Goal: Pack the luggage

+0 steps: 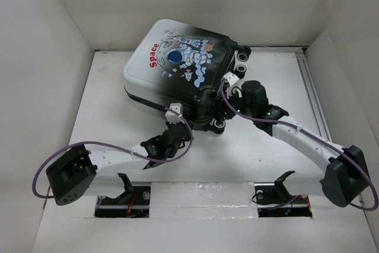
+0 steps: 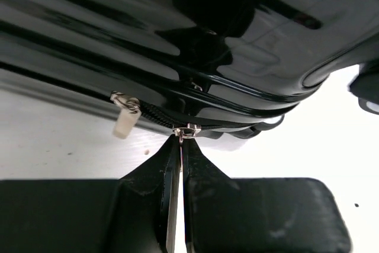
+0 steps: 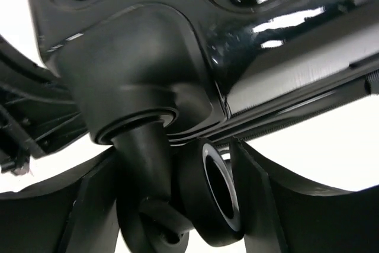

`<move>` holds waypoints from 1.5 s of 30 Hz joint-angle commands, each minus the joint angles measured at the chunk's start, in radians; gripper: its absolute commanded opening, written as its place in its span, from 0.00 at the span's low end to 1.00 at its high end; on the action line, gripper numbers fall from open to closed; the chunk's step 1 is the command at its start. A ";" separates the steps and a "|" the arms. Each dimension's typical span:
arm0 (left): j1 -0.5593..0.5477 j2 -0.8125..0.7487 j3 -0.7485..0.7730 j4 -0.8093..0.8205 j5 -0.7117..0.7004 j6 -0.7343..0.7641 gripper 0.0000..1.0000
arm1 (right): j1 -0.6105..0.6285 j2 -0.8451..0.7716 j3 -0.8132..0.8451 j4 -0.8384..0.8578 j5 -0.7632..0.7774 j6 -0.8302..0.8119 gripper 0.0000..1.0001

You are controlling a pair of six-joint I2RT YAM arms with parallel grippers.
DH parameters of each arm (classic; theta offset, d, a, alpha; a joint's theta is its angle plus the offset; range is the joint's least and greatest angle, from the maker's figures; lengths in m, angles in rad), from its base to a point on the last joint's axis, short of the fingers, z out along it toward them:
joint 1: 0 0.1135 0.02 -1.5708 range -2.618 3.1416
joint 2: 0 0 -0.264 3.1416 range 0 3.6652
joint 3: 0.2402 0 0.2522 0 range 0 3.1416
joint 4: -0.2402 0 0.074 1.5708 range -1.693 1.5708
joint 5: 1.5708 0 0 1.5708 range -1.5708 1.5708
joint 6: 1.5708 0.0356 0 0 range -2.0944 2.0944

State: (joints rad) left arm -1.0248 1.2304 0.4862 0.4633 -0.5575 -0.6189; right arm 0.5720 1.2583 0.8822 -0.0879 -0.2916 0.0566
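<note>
While white-to-black hard-shell luggage (image 1: 155,78) lies nr table's (image 1: 103,125) far edge, we see left gripper (image 2: 180,143) pinching its metal zip pull (image 2: 186,131); right gripper (image 3: 175,152) straddles black-and-white wheel (image 3: 218,199), grip unclear.

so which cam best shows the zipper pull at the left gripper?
Left wrist. The zipper pull sits mid-frame, pinched in the shut left gripper at the luggage seam. Top external shows that gripper against the luggage's near edge, but the pull is too small to make out. Right wrist shows only a wheel, no pull.
</note>
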 commanded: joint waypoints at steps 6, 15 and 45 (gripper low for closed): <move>0.101 -0.058 -0.015 -0.190 -0.073 -0.074 0.00 | -0.056 -0.052 -0.020 -0.018 -0.011 -0.037 0.18; 0.101 -0.118 0.003 -0.341 -0.167 -0.183 0.00 | -0.112 -0.123 -0.075 -0.038 -0.007 -0.028 0.06; 0.020 -1.160 0.127 -0.752 -0.082 -0.174 1.00 | 0.025 -0.833 0.034 -0.391 0.540 0.118 1.00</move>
State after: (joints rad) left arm -1.0016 0.1398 0.6041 -0.2039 -0.6144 -0.7715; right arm 0.5907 0.4526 0.9592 -0.4107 0.1097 0.1223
